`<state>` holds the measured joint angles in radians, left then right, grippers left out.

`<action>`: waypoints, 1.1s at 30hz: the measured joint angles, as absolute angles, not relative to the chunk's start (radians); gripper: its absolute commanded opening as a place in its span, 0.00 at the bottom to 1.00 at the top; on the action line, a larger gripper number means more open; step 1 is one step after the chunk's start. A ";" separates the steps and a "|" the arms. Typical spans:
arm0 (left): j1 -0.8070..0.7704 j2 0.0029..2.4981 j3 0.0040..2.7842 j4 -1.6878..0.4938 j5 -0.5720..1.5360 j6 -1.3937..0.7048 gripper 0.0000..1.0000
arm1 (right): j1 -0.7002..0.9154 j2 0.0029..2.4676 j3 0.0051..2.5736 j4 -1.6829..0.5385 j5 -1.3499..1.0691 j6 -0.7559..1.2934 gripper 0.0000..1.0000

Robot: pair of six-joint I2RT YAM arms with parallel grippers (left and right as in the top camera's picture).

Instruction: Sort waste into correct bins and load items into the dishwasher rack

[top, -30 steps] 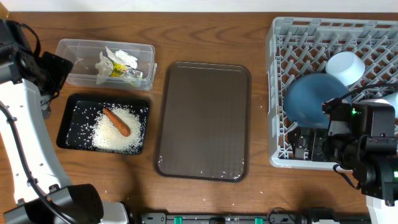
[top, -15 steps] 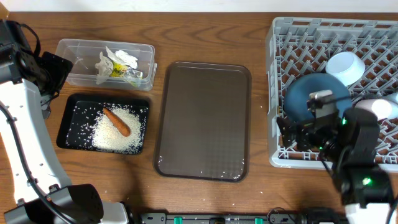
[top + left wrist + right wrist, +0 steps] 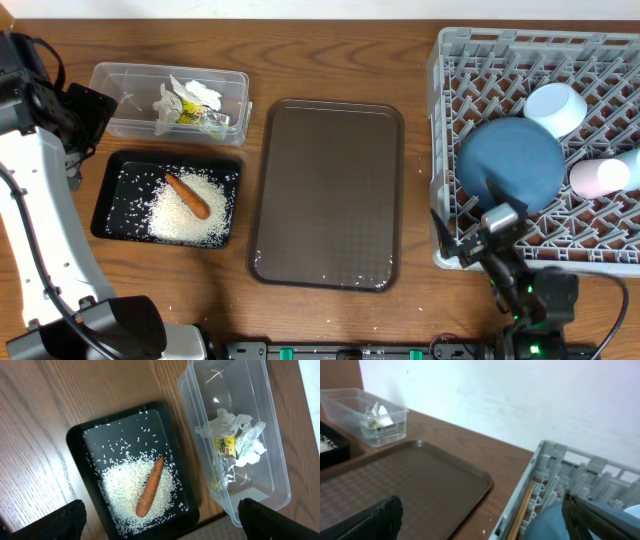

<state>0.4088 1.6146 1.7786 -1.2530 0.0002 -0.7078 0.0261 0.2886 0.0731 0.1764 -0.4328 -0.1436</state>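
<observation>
The left hand, fingers spread wide and holding nothing, hangs above two bins. Below and just ahead of it, the black tray holds one pile of rice with one carrot lying on top. Alongside, the clear tub holds crumpled wrappers (their number I cannot tell).

The right hand, equally agape and empty, sits at the near corner of the rack. Chopsticks lie just inside the rack's wall, with one dark-blue bowl beside them. One cup and one white bowl sit farther back. One brown serving tray lies on the counter to the hand's left.
</observation>
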 measured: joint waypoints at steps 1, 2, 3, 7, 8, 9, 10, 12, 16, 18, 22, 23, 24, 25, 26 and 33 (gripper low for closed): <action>0.409 1.615 1.779 -1.253 0.000 -0.708 0.99 | 0.026 0.254 0.051 0.177 -0.422 -0.144 0.99; 0.409 1.615 1.779 -1.253 0.000 -0.708 0.99 | 0.026 0.233 0.038 0.177 -0.414 -0.144 0.99; 0.409 1.615 1.779 -1.253 0.000 -0.708 0.99 | 0.026 0.215 0.027 0.176 -0.406 -0.144 0.99; 0.409 1.615 1.779 -1.253 0.000 -0.708 0.99 | 0.026 0.167 0.010 0.141 -0.356 -0.144 0.99; 0.409 1.615 1.779 -1.253 0.000 -0.708 0.99 | 0.026 0.158 0.010 0.127 -0.340 -0.144 0.99; 0.409 1.615 1.779 -1.253 0.000 -0.708 0.99 | 0.026 0.149 0.010 0.110 -0.326 -0.144 0.99; 0.409 1.615 1.779 -1.253 0.000 -0.708 0.99 | 0.026 0.135 0.010 0.087 -0.308 -0.144 0.99; 0.409 1.615 1.779 -1.253 0.000 -0.708 0.99 | 0.026 0.104 0.008 0.040 -0.272 -0.144 0.99; 0.409 1.615 1.779 -1.253 0.000 -0.708 0.99 | 0.026 0.024 0.007 -0.037 -0.200 -0.144 0.99; 0.409 1.615 1.779 -1.253 0.000 -0.708 0.99 | 0.026 0.017 0.007 -0.057 -0.170 -0.144 0.99; 0.409 1.615 1.779 -1.253 0.000 -0.708 0.99 | 0.026 0.015 0.007 -0.064 -0.112 -0.144 0.99; 0.409 1.615 1.779 -1.253 0.000 -0.708 0.99 | 0.026 0.015 0.007 -0.064 -0.097 -0.144 0.99; 0.409 1.615 1.779 -1.253 0.000 -0.708 0.99 | 0.026 0.015 0.007 -0.065 -0.088 -0.144 0.99; 0.409 1.615 1.779 -1.253 0.000 -0.708 0.99 | 0.026 0.015 0.007 -0.065 -0.080 -0.144 0.99; 0.409 1.615 1.779 -1.253 0.000 -0.708 0.99 | 0.026 0.015 0.007 -0.066 -0.072 -0.144 0.99; 0.409 1.615 1.779 -1.253 0.000 -0.708 0.99 | 0.026 0.015 0.007 -0.067 -0.051 -0.144 0.99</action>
<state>0.4088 1.6146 1.7786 -1.2533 0.0002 -0.7078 0.0261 0.0147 0.0071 -0.0669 -0.0509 -0.1436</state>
